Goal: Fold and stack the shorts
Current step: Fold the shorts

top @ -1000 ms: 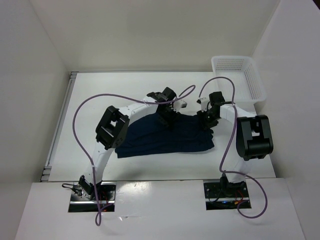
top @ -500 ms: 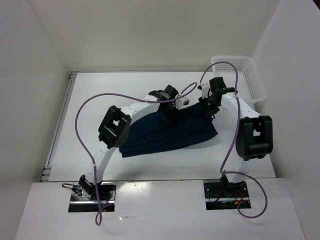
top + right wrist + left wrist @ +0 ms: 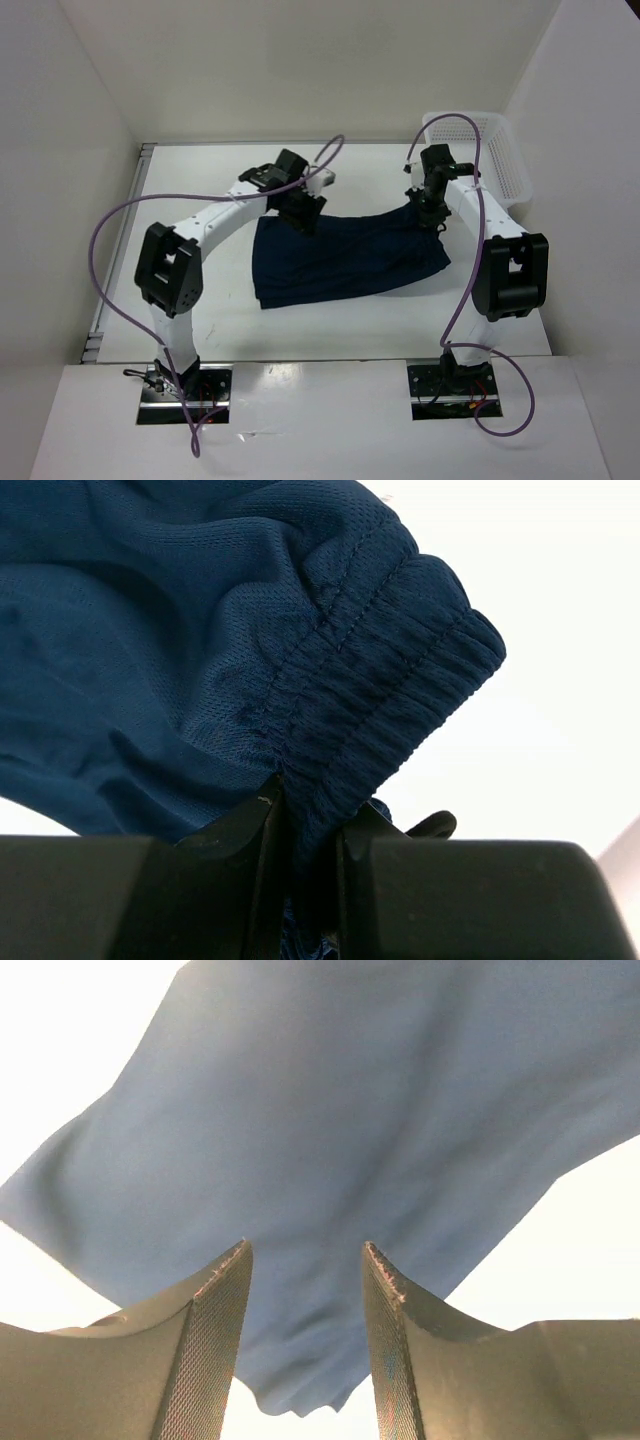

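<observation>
Shorts point(image 3: 345, 258), dark blue, rumpled, lying mid-frame on white worktop point(image 3: 200, 180) in the top view. Right fingers point(image 3: 228, 832) pressed together on the elastic waistband point(image 3: 400, 670), at the shorts' upper right corner. Left fingers point(image 3: 215, 1340) spread apart at the upper left corner; cloth shows in the gap between them, not clamped. White basket point(image 3: 512, 170) at upper right of frame, near the shorts but apart from them

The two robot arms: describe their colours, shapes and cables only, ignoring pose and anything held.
The left arm and right arm have white links, chunky black joint housings and metal base plates. A purple cable loops along each. Left fingers look grey with mesh-textured inner faces; right fingers are black.
</observation>
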Robot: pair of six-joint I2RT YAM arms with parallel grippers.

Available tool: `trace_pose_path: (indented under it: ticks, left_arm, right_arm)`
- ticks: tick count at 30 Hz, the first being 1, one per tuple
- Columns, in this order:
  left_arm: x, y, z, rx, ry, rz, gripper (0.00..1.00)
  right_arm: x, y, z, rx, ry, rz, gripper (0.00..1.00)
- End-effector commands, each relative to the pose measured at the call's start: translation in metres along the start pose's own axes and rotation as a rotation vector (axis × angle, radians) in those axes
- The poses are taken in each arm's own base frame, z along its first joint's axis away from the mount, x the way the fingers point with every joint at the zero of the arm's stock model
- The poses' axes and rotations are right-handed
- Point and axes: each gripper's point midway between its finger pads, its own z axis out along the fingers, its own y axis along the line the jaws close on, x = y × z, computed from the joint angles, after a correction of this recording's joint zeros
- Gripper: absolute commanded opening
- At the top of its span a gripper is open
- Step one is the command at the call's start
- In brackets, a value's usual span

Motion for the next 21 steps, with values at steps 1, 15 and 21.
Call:
trace_pose_path:
  ticks: [1,15,21]
  left_arm:
    - [0.048,0.049,0.004,-0.095,0.094,-0.1,0.55]
    - [0.074,0.073,0.074,-0.07,0.166,-0.144,0.55]
    - [0.041,0.043,0.11,0.078,0.122,-0.103,0.52]
  right_arm:
    - [-0.022,-0.027,-0.029,0.153,-0.079,-0.043,0.0]
    - [-0.088,-0.082,-0.081,0.361,-0.254,-0.008,0.0]
    - [-0.1,-0.007,-0.058,0.274,-0.252,-0.119,0.0]
